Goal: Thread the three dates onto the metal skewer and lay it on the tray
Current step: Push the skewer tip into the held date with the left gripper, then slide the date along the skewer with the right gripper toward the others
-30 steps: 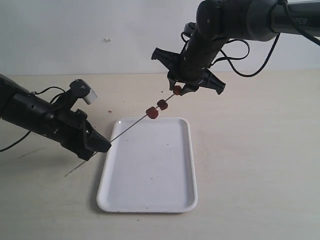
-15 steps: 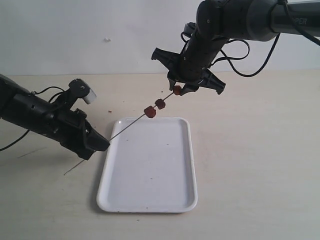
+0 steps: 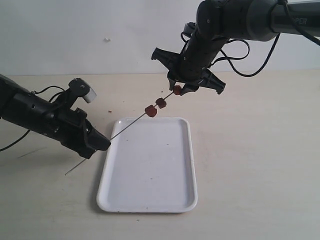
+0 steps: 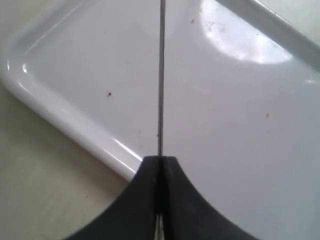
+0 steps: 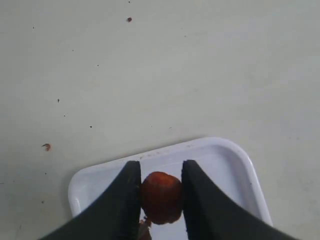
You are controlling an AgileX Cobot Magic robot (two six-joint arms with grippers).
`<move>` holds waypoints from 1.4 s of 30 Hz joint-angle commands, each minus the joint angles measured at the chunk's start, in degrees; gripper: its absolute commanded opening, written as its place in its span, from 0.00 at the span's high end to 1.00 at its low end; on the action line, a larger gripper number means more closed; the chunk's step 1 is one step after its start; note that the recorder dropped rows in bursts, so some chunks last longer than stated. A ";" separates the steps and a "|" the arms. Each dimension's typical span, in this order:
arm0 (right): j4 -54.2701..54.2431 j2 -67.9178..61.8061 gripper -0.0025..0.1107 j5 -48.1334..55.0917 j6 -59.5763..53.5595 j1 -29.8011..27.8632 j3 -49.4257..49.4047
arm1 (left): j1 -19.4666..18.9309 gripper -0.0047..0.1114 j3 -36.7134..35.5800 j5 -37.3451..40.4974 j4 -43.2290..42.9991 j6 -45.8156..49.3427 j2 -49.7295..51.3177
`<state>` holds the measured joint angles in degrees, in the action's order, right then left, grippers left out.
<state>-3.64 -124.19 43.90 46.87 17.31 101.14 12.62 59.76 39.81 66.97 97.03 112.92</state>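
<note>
Left gripper point(image 3: 102, 145) and right gripper point(image 3: 179, 90) hold skewer point(image 3: 131, 126) with three dates point(image 3: 161, 103) in the air above tray point(image 3: 150, 175).
Left gripper clamped tight on skewer's lower part, on counter's left side; a short tail pokes out behind it toward the front edge. Right gripper closed on top date point(image 3: 177, 90), nearer counter's back edge. Other two dates point(image 3: 150, 111) sit lower on the rod, close together. Tray lies flat mid-counter, toward the front edge. Skewer slants up toward the back edge.
</note>
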 commanded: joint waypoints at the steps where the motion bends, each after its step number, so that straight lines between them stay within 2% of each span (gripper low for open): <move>1: -2.10 0.68 0.73 -0.70 -2.22 -0.01 -0.09 | 0.01 0.96 -0.22 0.44 2.23 0.20 -0.22; 14: -4.95 1.00 0.73 -2.12 -6.44 -0.01 -0.09 | 0.14 0.96 -0.11 0.98 3.09 -0.41 -0.22; 25: -5.98 1.00 0.73 -2.12 -8.18 -0.01 -0.09 | 0.14 0.96 1.93 2.96 3.36 -4.53 -0.22; 33: -6.35 1.00 0.73 -3.21 -7.92 1.32 -0.09 | 2.69 0.96 3.02 1.81 3.19 -5.88 -0.22; 42: -6.74 1.00 0.73 -3.40 -8.14 1.32 -0.09 | 2.81 0.96 3.02 0.64 2.89 -5.76 -0.22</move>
<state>-10.08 -124.11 41.52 39.58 18.42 101.14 14.96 62.29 40.06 69.39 91.04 112.92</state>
